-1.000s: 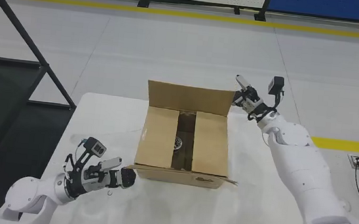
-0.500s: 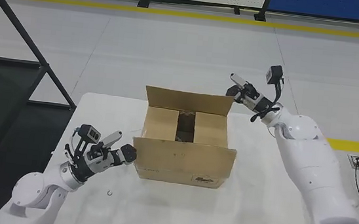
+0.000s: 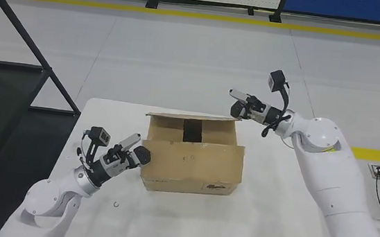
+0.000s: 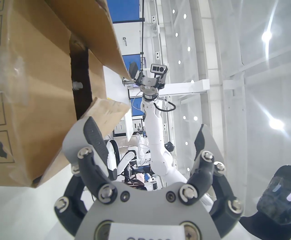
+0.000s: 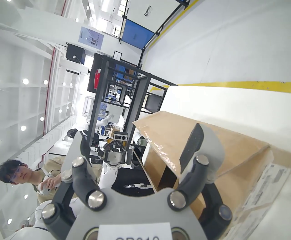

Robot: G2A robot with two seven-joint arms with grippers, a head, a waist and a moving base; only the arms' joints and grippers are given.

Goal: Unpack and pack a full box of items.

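One cardboard box [image 3: 192, 164] is counted on the white table [image 3: 270, 217], standing upright with its open flaps on top. Two grippers are seen at it.

The left gripper [image 4: 145, 125] is spread wide with nothing held. The box is just beside it, and a bent flap corner [image 4: 109, 109] sits right next to one finger pad [image 4: 95, 136]. Through the dark gap just past that flap, one small pale item [image 4: 77, 85] is spotted inside. What it is can't be told.

The right gripper [image 5: 138, 130] is also wide open with nothing gripped. The box's long top flap [image 5: 172, 131] is right at its fingertips, and one strip of clear tape [image 5: 159, 147] is seen along that flap's edge.

As for writing, one white shipping label [image 5: 261, 188] is stuck on the box side nearest the right gripper. One black printed mark [image 3: 214, 187] is seen on the front side, and handling symbols [image 4: 4, 147] on the face beside the left gripper. None of it can be read.
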